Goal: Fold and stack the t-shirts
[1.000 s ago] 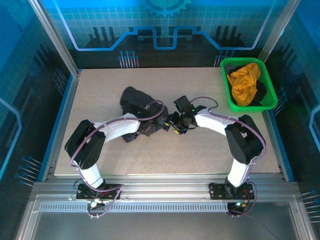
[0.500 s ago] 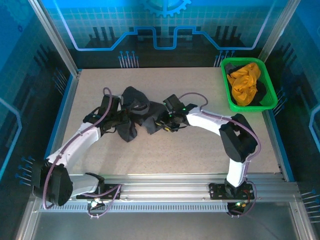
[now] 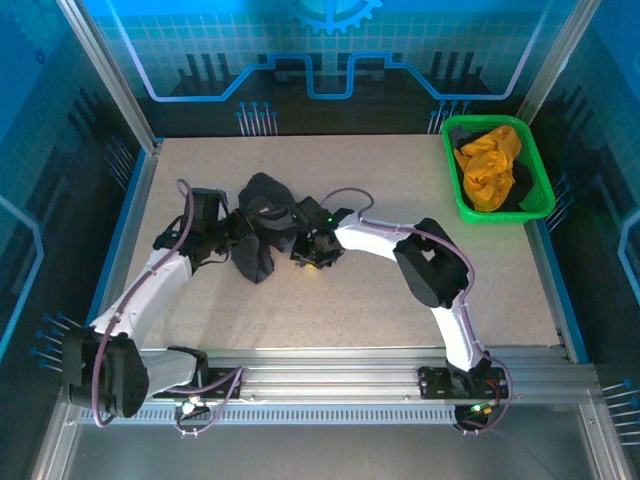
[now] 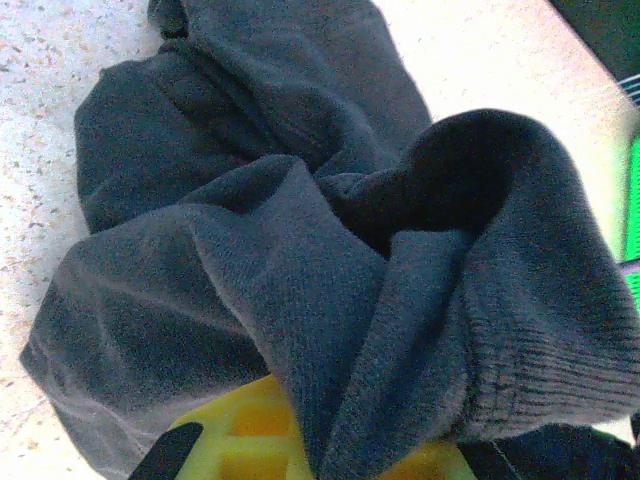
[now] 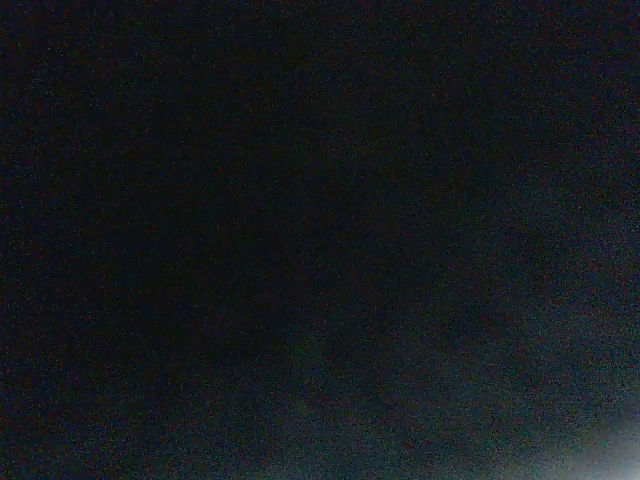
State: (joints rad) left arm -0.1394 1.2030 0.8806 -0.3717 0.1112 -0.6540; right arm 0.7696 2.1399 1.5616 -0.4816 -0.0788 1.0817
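Observation:
The black t-shirt [image 3: 262,218] lies crumpled in a heap left of the table's middle. My left gripper [image 3: 226,238] is at the heap's left side. In the left wrist view a fold of the dark cloth [image 4: 300,230] runs down between the yellow fingers [image 4: 240,440], so the left gripper [image 4: 335,450] looks shut on it. My right gripper [image 3: 306,248] is pressed into the heap's right edge, and its wrist camera is covered by dark cloth [image 5: 320,240], so its jaws are hidden. The orange t-shirt [image 3: 490,165] sits bunched in the basket.
A green plastic basket [image 3: 500,215] stands at the table's back right corner with some dark cloth under the orange shirt. The right arm's elbow [image 3: 430,265] hangs over the table's right part. Bare tabletop [image 3: 360,320] spreads in front of the heap.
The left arm swung out to the left with cloth in its jaws. The right gripper followed leftward into the heap. The black shirt shifted slightly left.

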